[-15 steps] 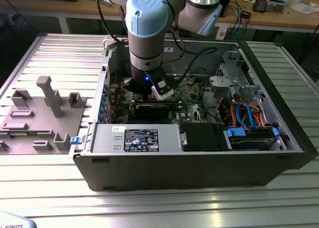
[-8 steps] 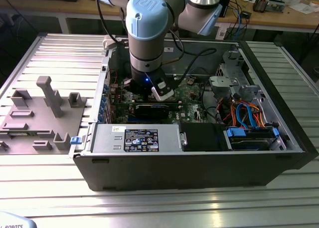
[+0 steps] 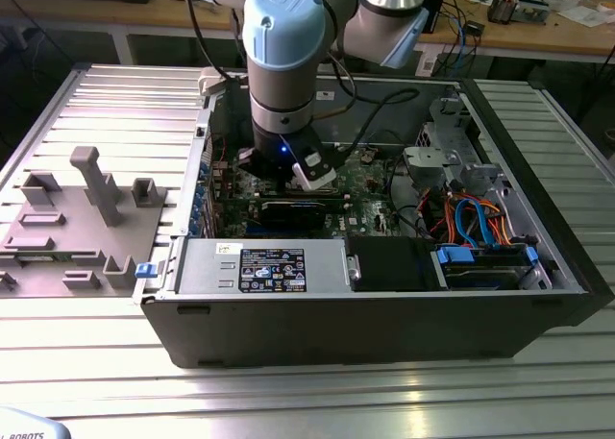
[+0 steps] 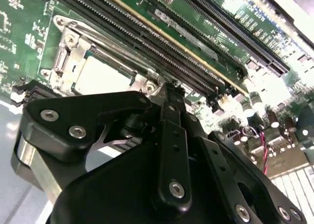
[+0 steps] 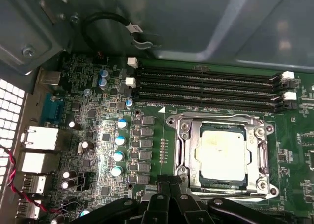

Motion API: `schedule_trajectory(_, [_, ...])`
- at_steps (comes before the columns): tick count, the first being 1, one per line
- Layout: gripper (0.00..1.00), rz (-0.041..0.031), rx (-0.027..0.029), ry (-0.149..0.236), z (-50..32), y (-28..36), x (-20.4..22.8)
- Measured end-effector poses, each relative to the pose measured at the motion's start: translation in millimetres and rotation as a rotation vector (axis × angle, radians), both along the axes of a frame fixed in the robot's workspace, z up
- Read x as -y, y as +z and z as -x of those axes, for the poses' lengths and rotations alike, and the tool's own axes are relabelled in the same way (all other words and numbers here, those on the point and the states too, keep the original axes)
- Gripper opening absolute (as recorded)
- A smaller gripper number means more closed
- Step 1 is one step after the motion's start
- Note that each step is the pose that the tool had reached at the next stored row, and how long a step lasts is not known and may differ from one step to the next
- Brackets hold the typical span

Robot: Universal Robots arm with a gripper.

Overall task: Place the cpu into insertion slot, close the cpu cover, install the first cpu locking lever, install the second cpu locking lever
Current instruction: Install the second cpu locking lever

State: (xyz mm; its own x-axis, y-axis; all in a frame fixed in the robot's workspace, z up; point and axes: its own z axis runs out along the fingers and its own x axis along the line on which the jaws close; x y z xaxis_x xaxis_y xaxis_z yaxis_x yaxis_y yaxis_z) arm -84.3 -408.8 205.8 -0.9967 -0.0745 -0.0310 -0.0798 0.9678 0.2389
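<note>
Pincer (image 5: 169,182) sits low over the green motherboard (image 5: 93,136) inside the open computer case (image 3: 384,333), just beside the socket edge; its black fingertips (image 4: 169,94) look drawn close together with nothing between them.

The chip (image 5: 222,151) lies flat in the socket, dull silver top showing some smudges. The cover frame (image 5: 189,136) is folded down around it, chip visible through the square opening; in the second wrist view the chip (image 4: 100,77) and cover frame (image 4: 68,52) show just past the fingertips. Cannot tell whether the locking levers are latched.

Next to the socket run four long black memory slots (image 5: 206,84), white clips at their ends. On the other side, a row of blue-topped capacitors (image 5: 119,140), then the rear ports (image 5: 39,138).

Case holds a grey power supply (image 3: 259,266) along the near wall, with a dark printed label, too small to read, and blue and orange cables (image 3: 476,218) at the exterior view's right end.

Case rests on a ribbed aluminium table (image 3: 317,401). A grey fixture tray (image 3: 77,223) with pegs sits at the table's edge on the exterior view's left. A wooden workbench (image 3: 548,26) with clutter stands behind.
</note>
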Motion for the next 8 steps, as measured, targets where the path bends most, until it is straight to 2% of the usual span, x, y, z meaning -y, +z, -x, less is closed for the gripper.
schedule_trajectory(3, [0.11, 0.0001, -0.0076, 0.0, -10.5, 0.5, -0.3])
schedule_trajectory(5, [0.11, 0.0003, -0.0182, 0.0, -20.8, 0.5, -0.8])
schedule_trajectory(6, [0.11, 0.0002, -0.0255, 0.0, -27.9, 0.5, -1.2])
schedule_trajectory(8, [0.11, 0.0017, -0.0339, 0.0, -37.0, 0.4, -2.5])
